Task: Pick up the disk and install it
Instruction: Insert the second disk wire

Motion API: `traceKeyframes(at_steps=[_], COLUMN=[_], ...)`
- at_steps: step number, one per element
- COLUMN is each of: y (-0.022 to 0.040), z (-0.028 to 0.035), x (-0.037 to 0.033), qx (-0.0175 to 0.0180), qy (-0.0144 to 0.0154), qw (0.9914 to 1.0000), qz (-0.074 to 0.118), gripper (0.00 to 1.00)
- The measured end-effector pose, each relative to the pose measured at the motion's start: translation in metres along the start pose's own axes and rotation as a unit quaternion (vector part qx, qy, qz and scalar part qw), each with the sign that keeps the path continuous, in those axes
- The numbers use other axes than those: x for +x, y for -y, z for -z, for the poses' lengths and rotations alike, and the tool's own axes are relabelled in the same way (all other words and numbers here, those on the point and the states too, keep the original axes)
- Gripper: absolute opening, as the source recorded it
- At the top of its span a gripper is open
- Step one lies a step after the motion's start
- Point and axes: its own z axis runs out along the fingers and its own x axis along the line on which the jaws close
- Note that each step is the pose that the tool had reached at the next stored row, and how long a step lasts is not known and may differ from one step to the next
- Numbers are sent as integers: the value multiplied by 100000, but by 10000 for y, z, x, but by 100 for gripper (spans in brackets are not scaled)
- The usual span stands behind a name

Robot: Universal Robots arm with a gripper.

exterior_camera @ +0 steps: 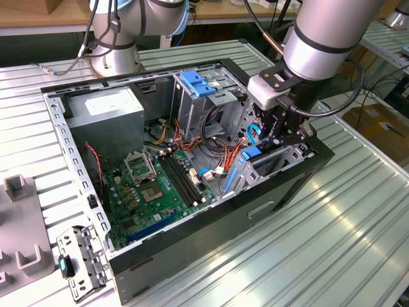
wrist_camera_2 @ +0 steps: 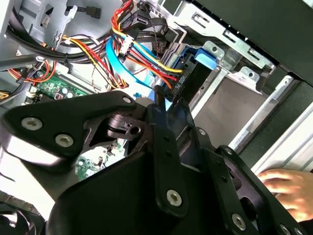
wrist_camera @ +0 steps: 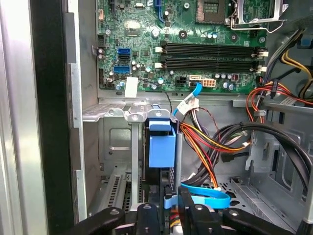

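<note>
Tabletop point(exterior_camera: 358, 243): ribbed metal, with shelving and benches in the room behind.

Computer case point(exterior_camera: 211, 240): black, lying open on the tabletop near its centre. Contents: green motherboard point(exterior_camera: 156, 185) on the case floor; grey power-supply box point(exterior_camera: 105, 115) in one corner; tall metal cage point(exterior_camera: 195, 102) with blue plastic top; loose red, yellow and orange cables point(wrist_camera: 215, 142); drive bay point(wrist_camera: 115, 156) against the case wall.

Robot arm point(exterior_camera: 326, 32): reaching down into the case at the exterior view's right.

Disk point(wrist_camera: 161, 147): standing on edge in the drive bay, long axis running down into the bay, blue rail end facing up.

Gripper point(exterior_camera: 284, 131): black, directly above the disk; fingers close together, clamped or not cannot be told.

Hand point(wrist_camera_2: 286, 188): a person's, beside the case.
</note>
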Motion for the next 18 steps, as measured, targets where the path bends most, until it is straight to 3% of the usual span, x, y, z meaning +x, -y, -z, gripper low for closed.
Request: traceKeyframes(at_steps=[4, 7, 11, 13, 18], y=[15, 21, 22, 22, 21], z=[94, 127, 130, 130, 130], x=[-6, -13, -14, -15, -16], qx=[-1, 0, 3, 2, 2], qy=[-9, -111, -203, -220, -266], qw=[100000, 100000, 100000, 100000, 100000], qz=[2, 21, 35, 37, 44], gripper=[30, 30, 29, 15, 11])
